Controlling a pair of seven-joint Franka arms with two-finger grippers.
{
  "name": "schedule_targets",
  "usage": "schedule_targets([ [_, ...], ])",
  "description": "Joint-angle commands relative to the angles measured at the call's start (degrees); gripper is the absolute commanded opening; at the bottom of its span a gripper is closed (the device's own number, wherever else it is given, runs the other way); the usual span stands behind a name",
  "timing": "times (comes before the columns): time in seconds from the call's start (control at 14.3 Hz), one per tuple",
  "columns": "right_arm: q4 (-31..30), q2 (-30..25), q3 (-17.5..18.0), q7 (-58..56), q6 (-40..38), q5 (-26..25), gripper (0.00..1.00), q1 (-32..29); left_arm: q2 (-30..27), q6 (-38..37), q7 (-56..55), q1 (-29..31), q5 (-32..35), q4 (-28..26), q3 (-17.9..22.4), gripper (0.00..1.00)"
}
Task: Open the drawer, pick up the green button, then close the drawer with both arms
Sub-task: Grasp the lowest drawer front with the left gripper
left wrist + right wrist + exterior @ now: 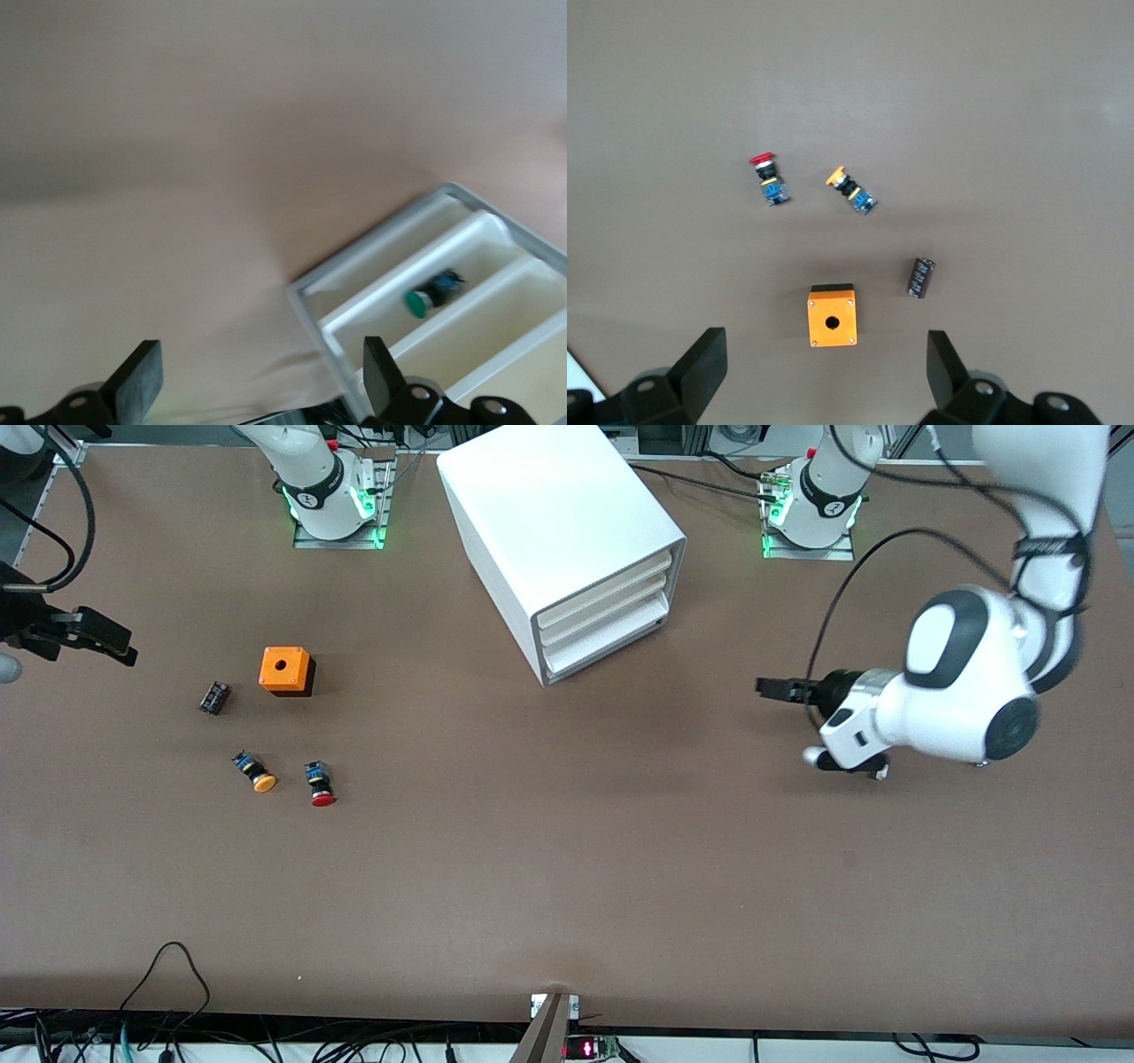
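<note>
The left gripper [769, 687] hangs with its fingers spread wide and nothing between them, well above bare table [567, 886] toward the left arm's end, pointing at the front of the white cabinet [567, 540]. The cabinet stands well apart from this gripper, its three drawers stacked and all pushed in. The drawer [611, 648] that the task concerns is the lowest of the three. The button [432, 293], green-capped, shows in the left wrist view lying on its side in a drawer tray, level with the gripper and ahead of it; from here it looks to sit in the middle tray, though this is hard to judge. The right gripper [104, 638] waits, also spread wide and empty, over the right arm's end of the table, above an orange box [832, 320], a small dark cylinder [922, 277], an orange-capped button [852, 190] and a red-capped button [769, 180]. Likely risks: the left gripper could hook the wrong drawer, since the three fronts sit close together, or a hard pull could drag the unanchored cabinet, or roll the loose button inside its tray.
</note>
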Motion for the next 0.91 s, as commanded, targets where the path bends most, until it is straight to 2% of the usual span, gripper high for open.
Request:
schedule_targets([
  [0.0, -0.24, -0.27, -0.5, -0.54, 0.4, 0.77, 1.0, -0.08, 2.09, 5.17, 11.87, 0.49, -10.92, -6.98, -1.22, 1.0],
  [0.21, -0.33, 0.08, -0.68, -0.54, 0.4, 0.77, 1.0, -0.25, 5.6, 9.75, 18.57, -0.9, -15.52, -12.08, -4.91, 1.0],
  [0.42, -0.15, 1.12, -0.68, -0.54, 1.01, 0.86, 1.0, -0.26, 6.4, 13.18, 24.46, -6.09, -19.72, -16.57, -5.45, 0.99],
  [0.56, 0.02, 3.5, -0.07, -0.36, 1.1, 1.03, 1.0, 0.62, 7.1, 14.24, 27.1, -7.77, -23.16, -18.33, -6.5, 0.94],
  [0.7, 0.02, 4.9, 0.55, -0.1, 1.36, 6.36, 1.0, 2.38, 7.02, 17.83, 29.13, -7.77, -23.96, -21.13, -8.78, 0.91],
  [0.84, 0.64, 7.19, 0.64, 0.34, 4.07, 8.06, 1.0, 5.01, 7.02, 20.21, 29.57, -7.77, -27.72, -23.77, -11.24, 0.87],
])
